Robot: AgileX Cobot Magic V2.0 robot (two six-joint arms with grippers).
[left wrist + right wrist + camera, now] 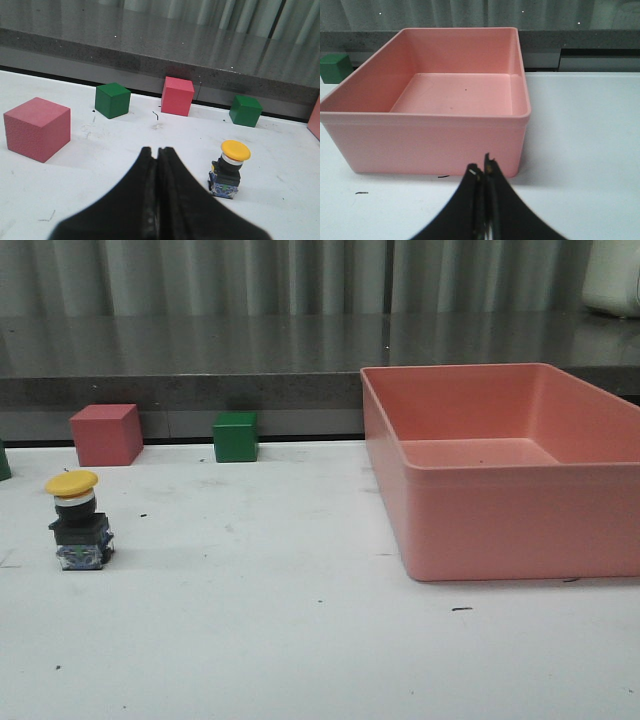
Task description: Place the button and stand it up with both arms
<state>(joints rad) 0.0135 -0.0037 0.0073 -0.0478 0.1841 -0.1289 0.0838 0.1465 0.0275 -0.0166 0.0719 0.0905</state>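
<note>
Button [78, 520] stood upright on the table [300, 640], apart from both closed, empty grippers [157, 151] [483, 171]. A careless brush could topple it.

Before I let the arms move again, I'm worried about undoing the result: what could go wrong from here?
1. The button stands upright on its small base, top-heavy under the yellow cap, so a nudge could topple it.
2. The left gripper, shut, is well back from it; a careless move forward might clip it.
3. The pink bin lies right ahead of the shut right gripper; moving forward could hit its wall.
</note>
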